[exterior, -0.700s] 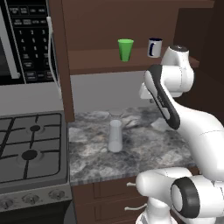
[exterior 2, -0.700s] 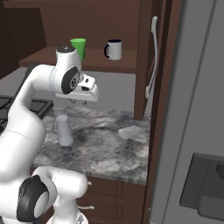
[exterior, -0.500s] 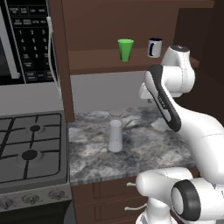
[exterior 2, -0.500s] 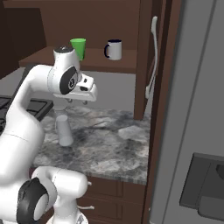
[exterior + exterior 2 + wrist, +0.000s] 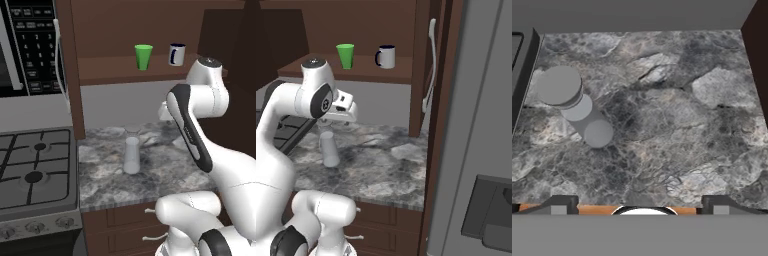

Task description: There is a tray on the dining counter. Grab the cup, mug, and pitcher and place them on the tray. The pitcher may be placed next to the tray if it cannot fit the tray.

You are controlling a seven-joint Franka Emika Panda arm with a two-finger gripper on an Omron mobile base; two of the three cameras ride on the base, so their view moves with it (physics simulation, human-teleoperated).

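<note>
The pitcher (image 5: 131, 156) stands upright on the marbled worktop (image 5: 165, 170), just right of the stove (image 5: 35, 170). It looks tall, narrow, stiff and smooth, so it may tip easily; the narrow lower body seems the best place to grip. The gripper (image 5: 640, 202) hangs above the worktop with jaws wide and empty. The cup (image 5: 143, 56) and mug (image 5: 176, 54) stand on the shelf above the pitcher. The pitcher's clear top is hard to make out.

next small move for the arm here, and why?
Probably shift the open gripper sideways over the tall pale grey-white pitcher: in the hand view it stands upright, off-centre at left on the marbled worktop, untouched.
</note>
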